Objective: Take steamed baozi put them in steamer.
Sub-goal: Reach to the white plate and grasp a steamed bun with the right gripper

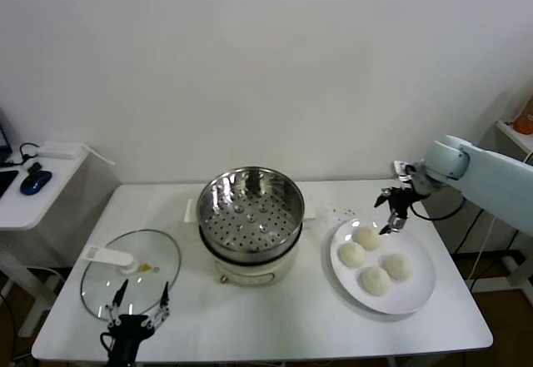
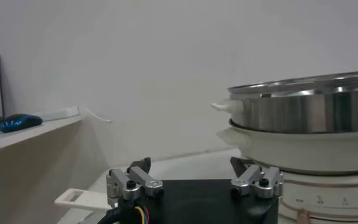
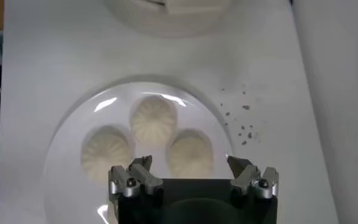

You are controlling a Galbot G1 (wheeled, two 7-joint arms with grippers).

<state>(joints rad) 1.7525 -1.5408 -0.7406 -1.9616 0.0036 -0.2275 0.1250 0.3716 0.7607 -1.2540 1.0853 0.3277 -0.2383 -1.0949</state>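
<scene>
White plate (image 1: 416,296) lying on table (image 1: 275,325), carrying four buns (image 1: 376,280). Hovering just above the plate's far edge: right gripper (image 1: 391,214), fingers spread wide, holding nothing, nearest bun (image 1: 368,237) directly beneath. Standing well apart toward the left: steel steamer (image 1: 250,205), waiting unfilled. Idling at the near edge by glass lid (image 1: 131,271): left gripper (image 1: 137,300), open, far from the buns.

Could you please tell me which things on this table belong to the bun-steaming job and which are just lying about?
Part of the job:
- four steamed baozi on the white plate
- steamer, still without buns
- right gripper, jaws open above the plate

Just lying about:
- glass lid near the parked left gripper
- blue mouse on the side shelf
</scene>
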